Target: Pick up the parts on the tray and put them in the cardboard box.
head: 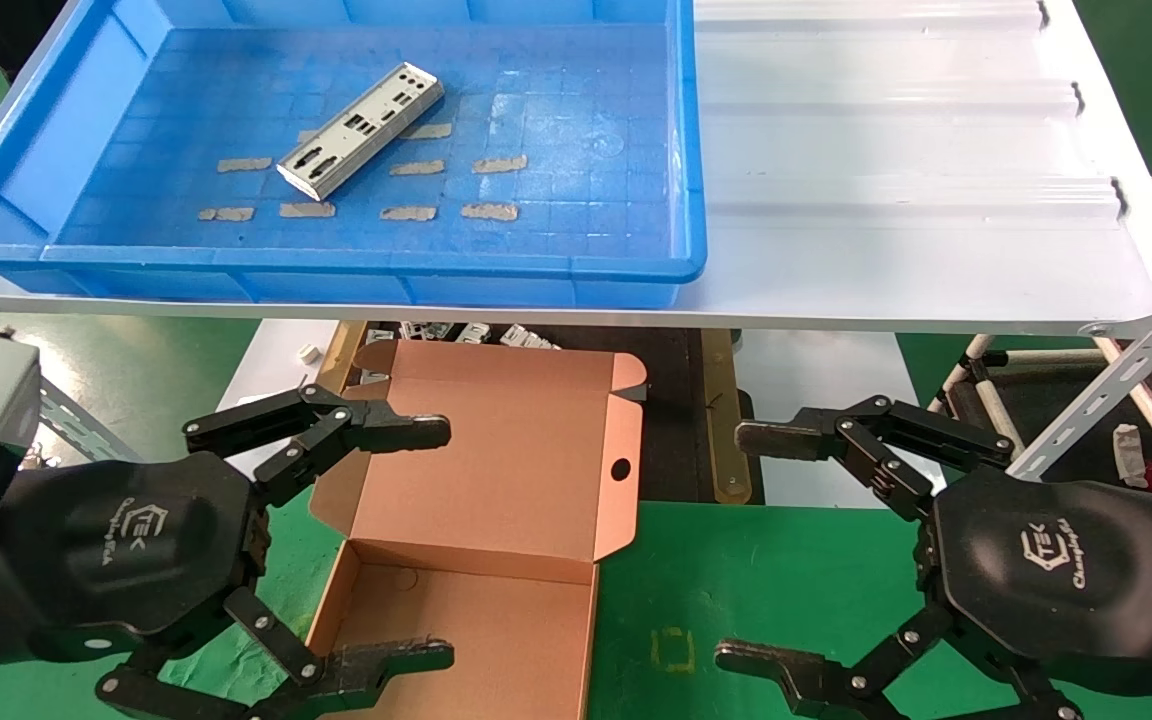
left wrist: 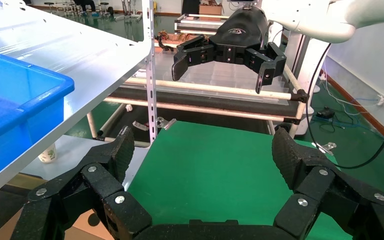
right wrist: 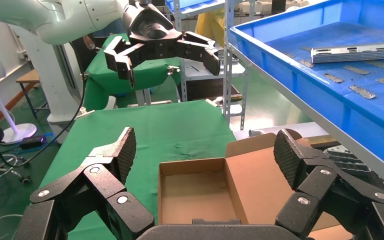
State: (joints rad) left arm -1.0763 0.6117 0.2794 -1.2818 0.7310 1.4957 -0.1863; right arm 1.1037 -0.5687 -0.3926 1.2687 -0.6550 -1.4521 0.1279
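One silvery part (head: 360, 130) lies slantwise on the grid floor of the blue tray (head: 536, 270), among tan tape strips; it also shows in the right wrist view (right wrist: 357, 51). The open, empty cardboard box (head: 481, 470) lies on the green table below the shelf, lid folded back; the right wrist view shows its inside (right wrist: 192, 195). My left gripper (head: 431, 540) is open and empty over the box's left side. My right gripper (head: 751, 545) is open and empty over the green table right of the box. Both are low, in front of the shelf.
The tray sits on a white ribbed metal shelf (head: 896, 200) whose front edge overhangs the box's far end. A slanted perforated metal strut (head: 1106, 390) and pipe racks stand at the right. Small loose parts lie under the shelf behind the box.
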